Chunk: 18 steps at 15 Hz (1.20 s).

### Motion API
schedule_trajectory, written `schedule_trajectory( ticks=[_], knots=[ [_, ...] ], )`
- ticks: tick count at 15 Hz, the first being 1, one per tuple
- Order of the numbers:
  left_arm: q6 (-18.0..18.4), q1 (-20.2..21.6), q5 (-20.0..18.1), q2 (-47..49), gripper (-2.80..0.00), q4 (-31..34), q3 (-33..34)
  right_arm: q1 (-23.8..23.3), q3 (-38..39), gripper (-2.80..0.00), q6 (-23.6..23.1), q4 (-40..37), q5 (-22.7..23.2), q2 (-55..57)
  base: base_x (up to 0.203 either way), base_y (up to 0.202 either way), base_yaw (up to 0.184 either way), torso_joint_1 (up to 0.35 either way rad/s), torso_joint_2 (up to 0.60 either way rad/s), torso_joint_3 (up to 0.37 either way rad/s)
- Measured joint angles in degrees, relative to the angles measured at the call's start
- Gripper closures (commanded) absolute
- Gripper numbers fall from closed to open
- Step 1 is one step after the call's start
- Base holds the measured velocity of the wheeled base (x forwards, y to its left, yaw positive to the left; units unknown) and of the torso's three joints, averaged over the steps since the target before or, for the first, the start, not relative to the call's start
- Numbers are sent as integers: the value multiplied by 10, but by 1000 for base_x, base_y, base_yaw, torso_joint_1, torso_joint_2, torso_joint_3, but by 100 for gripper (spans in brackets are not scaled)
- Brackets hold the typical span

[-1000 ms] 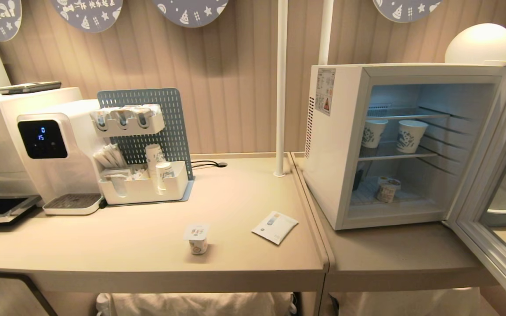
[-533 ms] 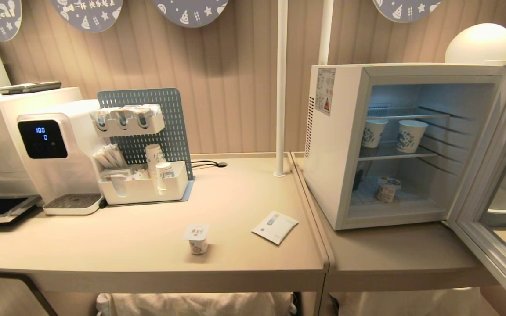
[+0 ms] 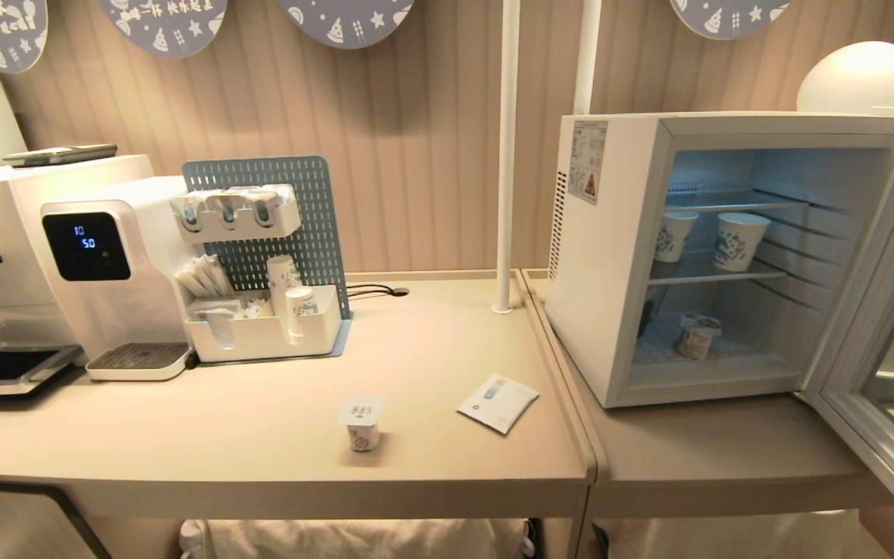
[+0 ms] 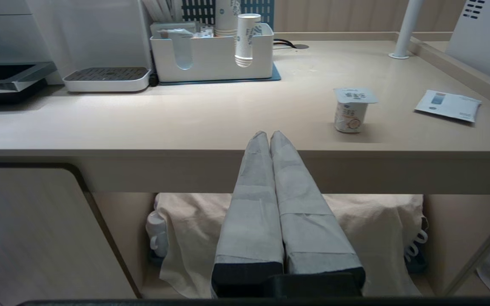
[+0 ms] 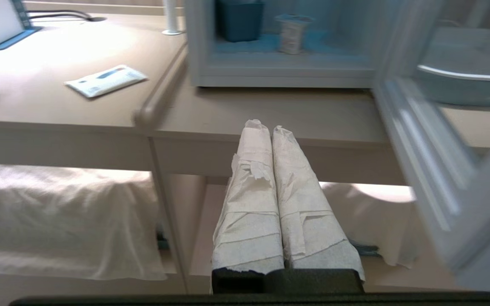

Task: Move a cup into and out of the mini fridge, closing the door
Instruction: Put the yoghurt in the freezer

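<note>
Premises present as a self-service drinks corner, of the hotel-room or lounge kind. A beige counter [image 3: 431,365] against a ribbed wall carries a water dispenser [image 3: 98,272], a pegboard caddy [image 3: 268,264] stocked with paper cups and sachets, and a mini fridge [image 3: 687,256] at its right end. Party-themed roundels [image 3: 346,12] hang above.

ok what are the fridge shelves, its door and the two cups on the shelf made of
Shelves: flat, see-through panels, likely glass or clear plastic.
Door: pale, smooth frame, probably plastic, around a reflective pane, apparently glass.
Cups: matte white with blue print and rolled rims, most likely paper.
</note>
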State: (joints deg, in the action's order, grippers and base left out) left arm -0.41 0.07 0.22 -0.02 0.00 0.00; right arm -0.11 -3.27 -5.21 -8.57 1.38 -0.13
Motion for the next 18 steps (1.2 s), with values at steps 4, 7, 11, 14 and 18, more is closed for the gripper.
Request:
schedule_trajectory(
  ticks=[4, 7, 11, 14, 18],
  knots=[
    [0, 0, 0, 0, 0, 0, 0, 0, 0, 0, 0, 1, 0, 0, 0, 194, -1, 2, 1, 2],
    [0, 0, 0, 0, 0, 0, 0, 0, 0, 0, 0, 1, 0, 0, 0, 190, 1, 3, 3, 1],
    [0, 0, 0, 0, 0, 0, 0, 0, 0, 0, 0, 1, 0, 0, 0, 191, -2, 2, 4, 3],
    [0, 0, 0, 0, 0, -1, 0, 0, 0, 0, 1, 1, -1, 0, 0, 190, -1, 2, 5, 2],
    [0, 0, 0, 0, 0, 0, 0, 0, 0, 0, 2, 1, -1, 0, 0, 192, -1, 3, 0, 2]
  ],
)
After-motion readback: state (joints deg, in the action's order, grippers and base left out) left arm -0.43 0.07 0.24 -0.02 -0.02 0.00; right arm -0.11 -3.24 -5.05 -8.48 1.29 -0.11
